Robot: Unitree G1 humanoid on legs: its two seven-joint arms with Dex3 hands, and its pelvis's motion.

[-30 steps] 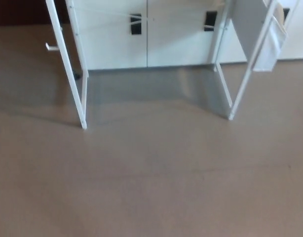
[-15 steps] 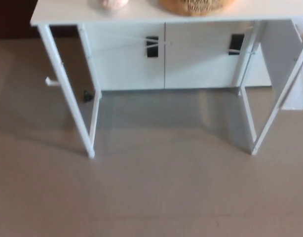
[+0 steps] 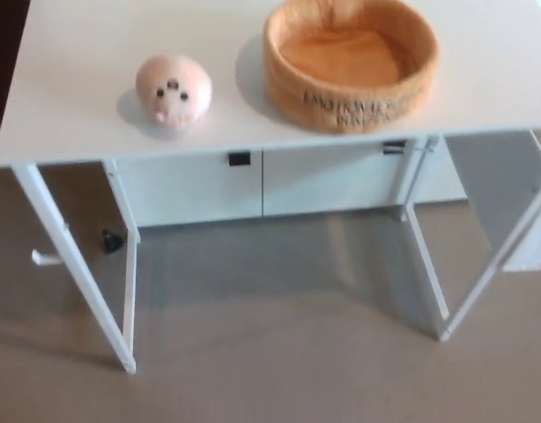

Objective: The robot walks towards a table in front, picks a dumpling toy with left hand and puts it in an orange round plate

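A pale pink round dumpling toy (image 3: pixel 173 91) with small dark face marks sits on the white table (image 3: pixel 68 97), towards its left side near the front edge. To its right stands an orange round plate (image 3: pixel 351 60) with a high rim and dark lettering on its side; nothing lies in it. The toy and the plate are apart by roughly a hand's width. Neither of my hands shows in the head view.
The table has thin white legs (image 3: pixel 77 282) at left and right (image 3: pixel 491 273). White cabinets (image 3: pixel 262 189) stand behind it under the top. A small black object (image 3: pixel 111 241) lies on the brown floor (image 3: pixel 279 352) near the left legs.
The whole picture has shifted down as the camera moved: a second ago only table legs and floor showed, now the tabletop with the toy and plate is in view.
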